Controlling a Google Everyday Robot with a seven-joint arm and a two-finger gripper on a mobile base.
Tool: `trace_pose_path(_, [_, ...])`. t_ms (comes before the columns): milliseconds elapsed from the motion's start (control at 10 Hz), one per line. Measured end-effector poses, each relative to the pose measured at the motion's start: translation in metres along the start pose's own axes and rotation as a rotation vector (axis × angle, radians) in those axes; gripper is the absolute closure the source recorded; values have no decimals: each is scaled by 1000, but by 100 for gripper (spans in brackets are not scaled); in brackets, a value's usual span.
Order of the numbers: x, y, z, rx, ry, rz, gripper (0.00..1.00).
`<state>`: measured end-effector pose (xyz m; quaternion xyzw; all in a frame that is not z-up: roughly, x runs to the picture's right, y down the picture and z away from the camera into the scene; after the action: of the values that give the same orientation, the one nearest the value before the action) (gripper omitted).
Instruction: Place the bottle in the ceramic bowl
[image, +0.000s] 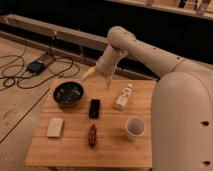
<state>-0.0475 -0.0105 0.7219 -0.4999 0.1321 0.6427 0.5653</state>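
Pincer (98, 79) over table's (70, 146) back edge; one bottle (123, 97), one ceramic bowl (56, 95)

Claw (98, 79) above the far edge of the bench (70, 152)
Its fingers are spread, with the ceramic bowl (68, 93) to its left and the bottle (124, 97) lying to its right. A white cup (134, 127) stands nearer, right.
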Motion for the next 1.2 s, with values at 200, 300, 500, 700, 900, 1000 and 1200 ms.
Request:
trace_pose_path(200, [0,0,0,0,0,0,20])
trace_pose_path(300, [0,0,0,0,0,0,20])
trace_pose_path(500, [0,0,0,0,0,0,20])
trace_pose_path(700, [0,0,0,0,0,0,20])
trace_pose_path(900, [-2,-4,1,16,-3,1,20])
trace_pose_path(1000, [-9,-19,4,68,-15,7,20])
trace_pose_path(1200, [-29,-68,12,198,-45,39,20])
